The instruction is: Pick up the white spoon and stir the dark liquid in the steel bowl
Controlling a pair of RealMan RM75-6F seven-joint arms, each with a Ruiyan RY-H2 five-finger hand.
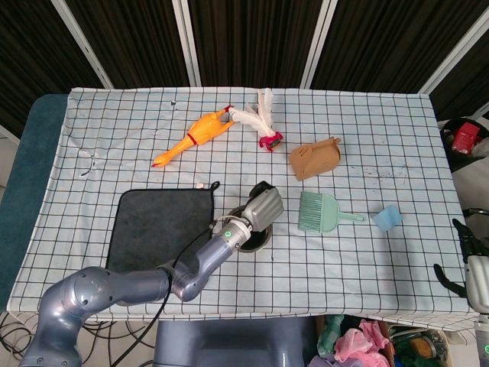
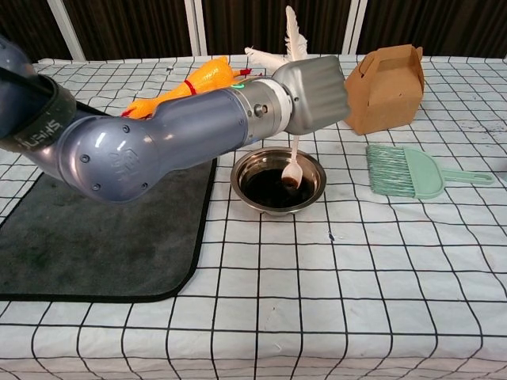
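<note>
My left hand (image 2: pixel 313 95) hangs over the steel bowl (image 2: pixel 247 167) and grips the white spoon (image 2: pixel 291 168) by its handle. The spoon points down, its tip dipped in the dark liquid (image 2: pixel 265 191) at the bowl's right side. In the head view the same hand (image 1: pixel 264 207) covers most of the bowl (image 1: pixel 258 243), which sits just right of the dark mat. My right hand (image 1: pixel 470 269) stays at the far right edge, off the table, with its dark fingers apart and nothing in them.
A dark grey mat (image 1: pixel 158 228) lies left of the bowl. A green brush (image 1: pixel 321 213) and a blue piece (image 1: pixel 386 218) lie to the right. A brown box (image 1: pixel 315 158), a feather toy (image 1: pixel 258 122) and an orange rubber chicken (image 1: pixel 193 136) lie further back.
</note>
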